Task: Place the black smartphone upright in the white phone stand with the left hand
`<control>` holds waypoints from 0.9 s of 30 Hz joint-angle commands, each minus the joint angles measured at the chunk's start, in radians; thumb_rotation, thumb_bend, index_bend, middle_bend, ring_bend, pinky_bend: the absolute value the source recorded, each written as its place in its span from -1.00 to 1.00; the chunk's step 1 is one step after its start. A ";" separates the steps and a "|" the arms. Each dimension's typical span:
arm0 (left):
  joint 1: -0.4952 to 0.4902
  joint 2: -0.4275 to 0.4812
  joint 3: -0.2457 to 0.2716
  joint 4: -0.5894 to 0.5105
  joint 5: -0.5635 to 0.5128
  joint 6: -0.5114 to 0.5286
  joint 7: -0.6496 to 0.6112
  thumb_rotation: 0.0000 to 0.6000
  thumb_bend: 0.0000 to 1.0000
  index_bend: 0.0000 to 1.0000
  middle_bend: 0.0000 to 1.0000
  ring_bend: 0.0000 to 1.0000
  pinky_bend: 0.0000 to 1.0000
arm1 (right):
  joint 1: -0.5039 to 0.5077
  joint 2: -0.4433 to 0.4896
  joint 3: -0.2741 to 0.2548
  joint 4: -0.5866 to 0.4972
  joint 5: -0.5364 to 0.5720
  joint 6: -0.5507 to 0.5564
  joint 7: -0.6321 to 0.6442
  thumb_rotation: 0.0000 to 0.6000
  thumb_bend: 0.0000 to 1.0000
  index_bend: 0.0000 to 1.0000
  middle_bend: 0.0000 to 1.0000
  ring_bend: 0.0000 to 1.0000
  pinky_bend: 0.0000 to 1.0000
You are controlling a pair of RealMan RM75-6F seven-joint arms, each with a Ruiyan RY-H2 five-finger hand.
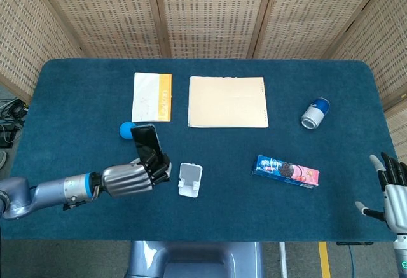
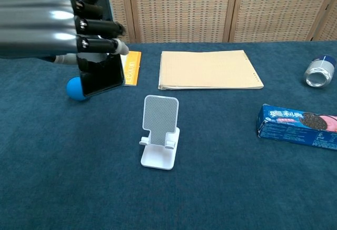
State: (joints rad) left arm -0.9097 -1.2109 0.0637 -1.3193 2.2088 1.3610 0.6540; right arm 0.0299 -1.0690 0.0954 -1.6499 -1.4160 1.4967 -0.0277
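My left hand grips the black smartphone and holds it up off the table, roughly upright, just left of the white phone stand. In the chest view the left hand fills the upper left, with the smartphone hanging below its fingers, left of and above the stand. The stand is empty. My right hand hovers open at the table's front right corner, holding nothing.
A blue ball lies behind the phone. A white and yellow booklet and a tan notebook lie at the back. A blue cookie box lies right of the stand, a can on its side further back right.
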 commanded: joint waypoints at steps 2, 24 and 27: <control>-0.097 -0.022 -0.054 -0.094 0.077 -0.195 0.150 1.00 -0.80 0.27 0.18 0.23 0.04 | -0.002 0.004 0.001 0.005 0.005 -0.002 0.015 1.00 -1.00 -0.91 -1.00 -1.00 -1.00; -0.058 -0.221 -0.102 -0.009 0.042 -0.351 0.429 1.00 -0.80 0.23 0.14 0.20 0.00 | -0.014 0.029 0.002 0.013 0.000 0.004 0.084 1.00 -1.00 -0.91 -1.00 -1.00 -1.00; -0.050 -0.241 -0.102 0.008 0.027 -0.361 0.436 1.00 -0.80 0.22 0.13 0.20 0.00 | -0.014 0.031 0.003 0.013 0.000 0.003 0.091 1.00 -1.00 -0.91 -1.00 -1.00 -1.00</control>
State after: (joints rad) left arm -0.9651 -1.4437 -0.0369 -1.3181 2.2431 1.0040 1.0859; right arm 0.0164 -1.0380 0.0979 -1.6370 -1.4158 1.4995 0.0626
